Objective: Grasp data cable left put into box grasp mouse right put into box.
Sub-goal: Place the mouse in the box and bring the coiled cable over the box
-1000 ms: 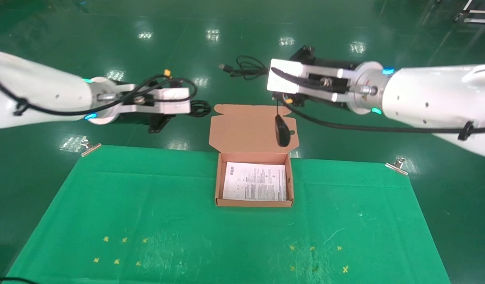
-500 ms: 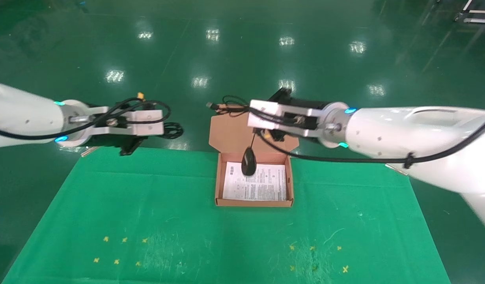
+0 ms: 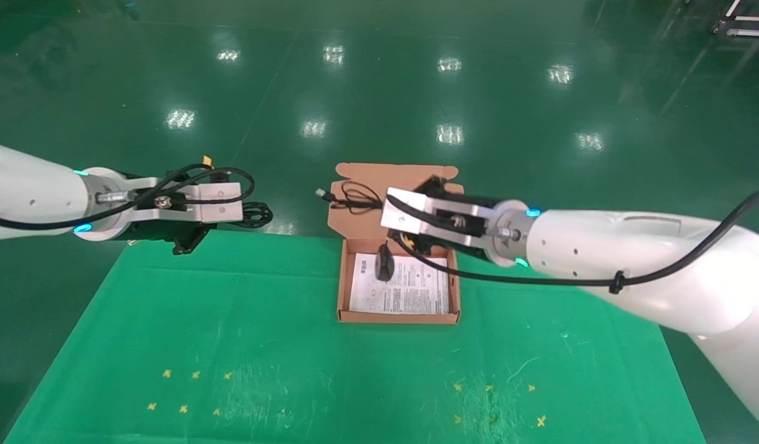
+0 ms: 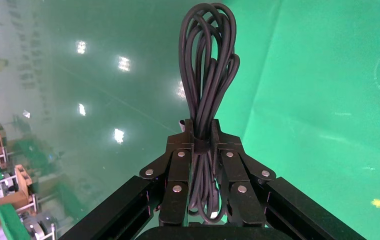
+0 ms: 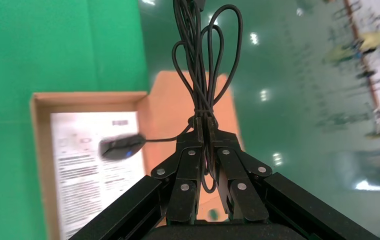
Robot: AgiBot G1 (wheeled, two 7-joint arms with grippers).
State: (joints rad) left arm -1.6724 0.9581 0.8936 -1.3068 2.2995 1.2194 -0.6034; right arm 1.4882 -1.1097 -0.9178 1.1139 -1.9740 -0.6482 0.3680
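Over green cloth [image 3: 231, 320], left fingers [image 4: 178, 187] clamp data cable [image 4: 205, 90]; right fingers [image 5: 188, 187] clamp mouse [image 3: 385, 266] cord [image 5: 203, 75].

Black mouse [image 3: 385, 266], orange-brown box [image 3: 397, 317], green cloth [image 3: 231, 320]

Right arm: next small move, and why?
Probably lower a bit more, then open. The right tool is shut on the cord, and the mouse dangles over the box; whether it touches the sheet is unclear.

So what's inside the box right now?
The box holds a white printed sheet; the mouse dangles over it from the right hand. Contact can't be seen.
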